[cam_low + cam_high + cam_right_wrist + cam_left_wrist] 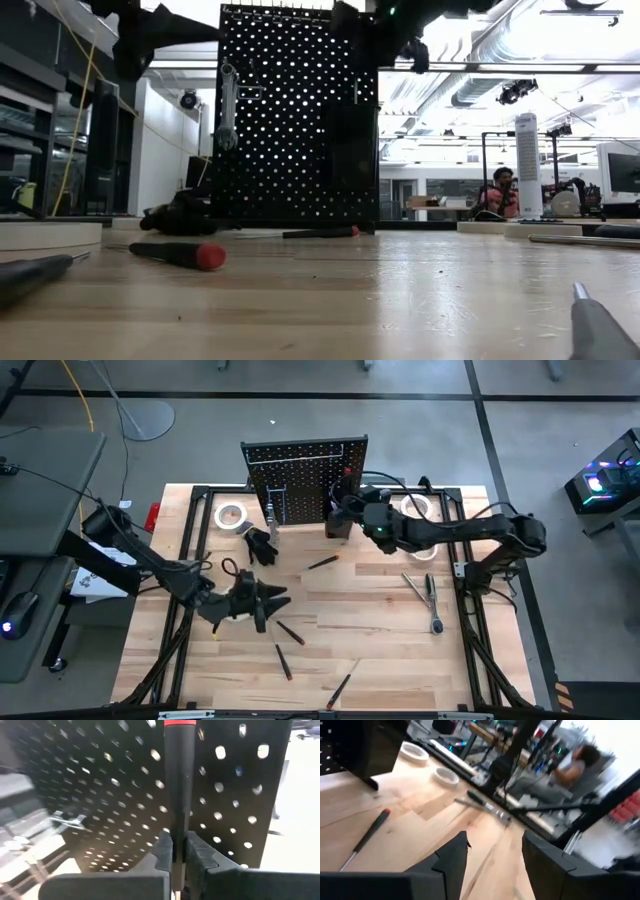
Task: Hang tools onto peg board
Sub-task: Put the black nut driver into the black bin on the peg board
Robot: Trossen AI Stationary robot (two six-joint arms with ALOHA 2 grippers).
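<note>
- Nearest us in the low view, a red-capped screwdriver lies flat on the wooden surface, one of several tools loose and not yet hung.
- Our left hand hovers high over the middle-left of the surface, fingers parted and grasping nothing; its wrist view shows only bare wood between the fingers. A screwdriver lies below it on the near side.
- Further back, a pair of wrenches lies on the right half, and white tape rolls sit near the board's left foot.
- Our right hand is clenched on a dark-handled screwdriver with a red band at its upper end.
- That tool's long axis runs upright across the right hand's fingers, close in front of the peg board, which stands upright at the back of the surface.
- We judge the coming move turns on this: the right arm is the nearer one, and the tool must be lined up with the dark bin on the board's front.
- One wrench already hangs on the board's left side.
</note>
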